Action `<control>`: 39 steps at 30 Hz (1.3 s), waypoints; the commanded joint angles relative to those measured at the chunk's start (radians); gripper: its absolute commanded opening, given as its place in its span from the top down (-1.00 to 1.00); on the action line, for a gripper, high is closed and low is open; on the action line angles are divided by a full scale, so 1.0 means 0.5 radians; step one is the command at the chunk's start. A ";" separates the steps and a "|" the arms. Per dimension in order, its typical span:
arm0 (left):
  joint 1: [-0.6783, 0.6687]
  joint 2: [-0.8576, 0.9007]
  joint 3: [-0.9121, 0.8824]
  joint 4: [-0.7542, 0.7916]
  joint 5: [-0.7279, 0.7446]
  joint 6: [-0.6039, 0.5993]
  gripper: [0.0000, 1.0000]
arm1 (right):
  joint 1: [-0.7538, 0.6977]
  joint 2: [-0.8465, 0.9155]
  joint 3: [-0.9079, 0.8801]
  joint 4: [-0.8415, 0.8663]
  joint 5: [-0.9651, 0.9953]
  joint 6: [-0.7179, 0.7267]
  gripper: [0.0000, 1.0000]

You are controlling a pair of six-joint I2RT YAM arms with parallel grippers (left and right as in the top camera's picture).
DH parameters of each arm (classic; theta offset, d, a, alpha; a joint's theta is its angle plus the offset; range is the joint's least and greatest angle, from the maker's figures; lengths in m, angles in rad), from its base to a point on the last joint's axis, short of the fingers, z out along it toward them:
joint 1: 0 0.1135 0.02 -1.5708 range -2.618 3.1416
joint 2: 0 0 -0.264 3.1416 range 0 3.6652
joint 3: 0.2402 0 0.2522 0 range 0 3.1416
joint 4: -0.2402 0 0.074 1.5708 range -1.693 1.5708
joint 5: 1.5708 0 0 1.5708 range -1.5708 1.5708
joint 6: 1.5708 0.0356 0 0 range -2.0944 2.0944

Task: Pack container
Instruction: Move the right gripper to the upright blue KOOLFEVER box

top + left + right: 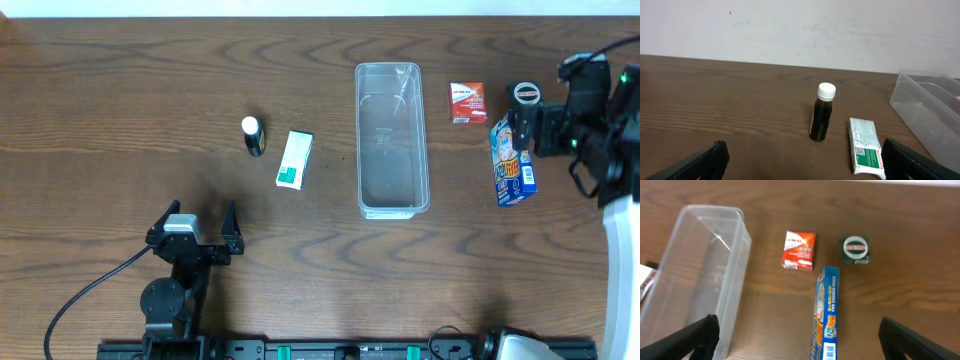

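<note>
The container (392, 140) is a clear, long plastic bin at the table's middle, with nothing in it. It also shows in the left wrist view (930, 112) and the right wrist view (695, 280). My left gripper (196, 230) is open and empty near the front edge, left of the container; in its wrist view (805, 167) a bottle and a green-and-white box show beyond the fingers. My right gripper (535, 130) is open and empty, raised over a blue box (512, 165) right of the container. The right wrist view (800, 342) shows the blue box (826, 315) between the fingers, below them.
A dark bottle with a white cap (253, 135) (821, 112) and a green-and-white box (295, 160) (866, 152) lie left of the container. A red box (467, 102) (800, 250) and a small square dark box with a round label lie to its right.
</note>
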 commanded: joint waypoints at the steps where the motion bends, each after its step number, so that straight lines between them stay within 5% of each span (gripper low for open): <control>1: 0.008 -0.012 -0.029 -0.072 0.030 0.027 -0.96 | -0.018 0.084 0.050 -0.023 0.082 -0.023 -0.98; 9: 0.008 -0.012 -0.029 -0.072 0.030 0.027 -0.96 | -0.065 0.275 0.050 -0.021 0.324 -0.201 -0.99; 39: 0.008 -0.012 -0.029 -0.072 0.030 0.027 -0.96 | -0.093 1.049 0.050 0.039 0.299 -0.252 -0.98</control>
